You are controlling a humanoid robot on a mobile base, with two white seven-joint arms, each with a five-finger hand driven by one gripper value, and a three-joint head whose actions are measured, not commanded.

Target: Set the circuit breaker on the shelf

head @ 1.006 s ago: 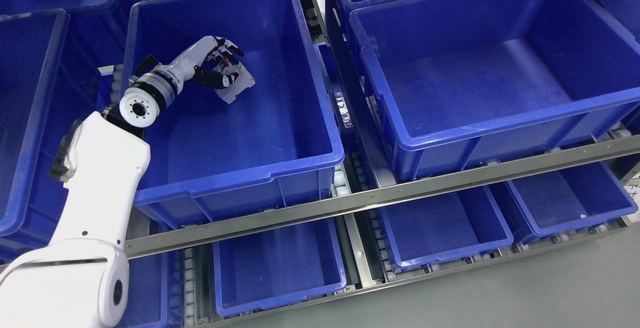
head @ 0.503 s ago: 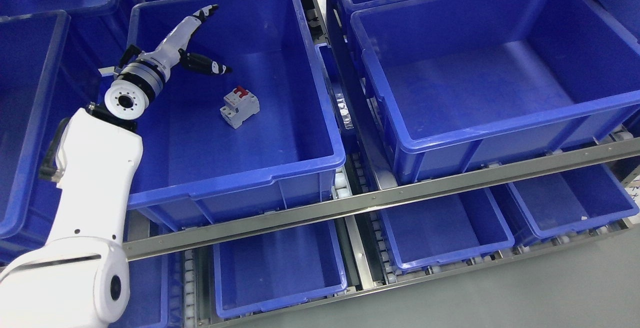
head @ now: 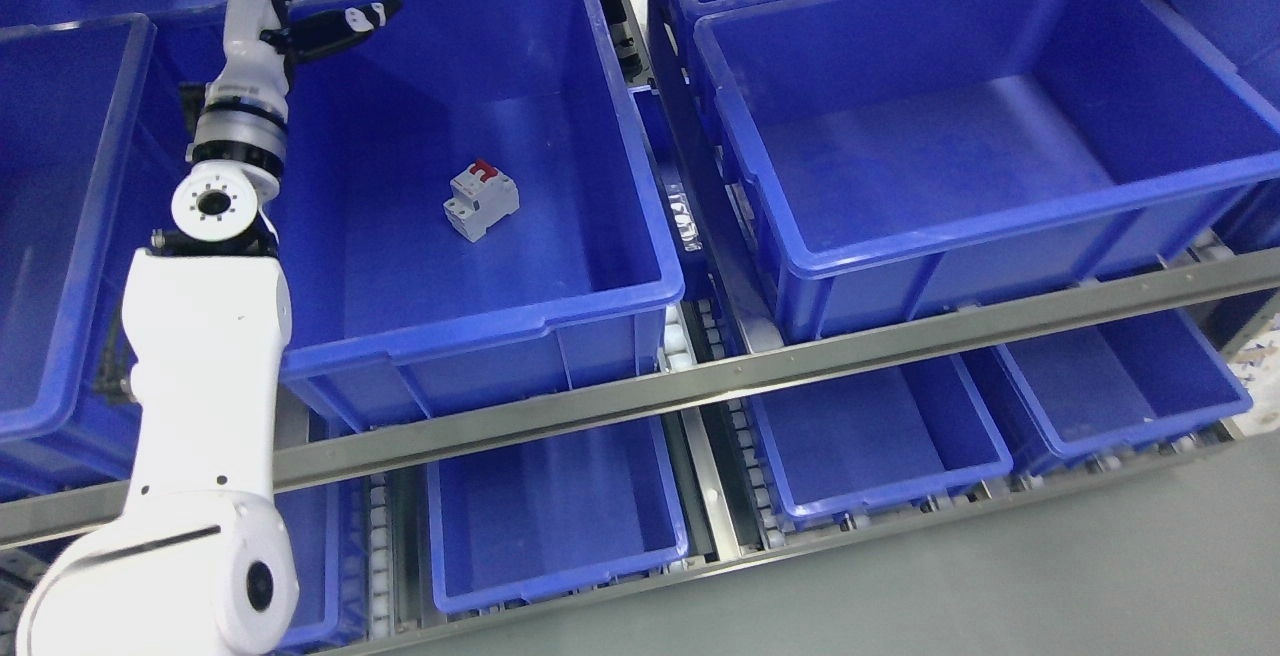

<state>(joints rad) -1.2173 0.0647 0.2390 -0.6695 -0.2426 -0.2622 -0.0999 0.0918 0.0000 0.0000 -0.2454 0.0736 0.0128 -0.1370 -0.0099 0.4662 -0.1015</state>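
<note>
One circuit breaker point(head: 481, 199) lies on the floor of the blue bin point(head: 600, 296) on the shelf; placement appears complete. Left hand point(head: 300, 21) released, fingers spread, above the bin's rear corner.

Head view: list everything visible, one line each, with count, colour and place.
circuit breaker: one, white-grey with a red switch, lying on the floor of the upper bin left of centre, touching nothing else.
upper bins: several, blue, side by side on the upper level; the large bin on the right shows nothing inside.
lower bins: at least three, blue, smaller, on the level below.
shelf rail: one, grey metal, running across in front of the upper bins.
floor: grey, lower right.
left arm: one, white, rising from the lower left.
left hand: one, white and black, open, above that bin's back left corner, holding nothing.
</note>
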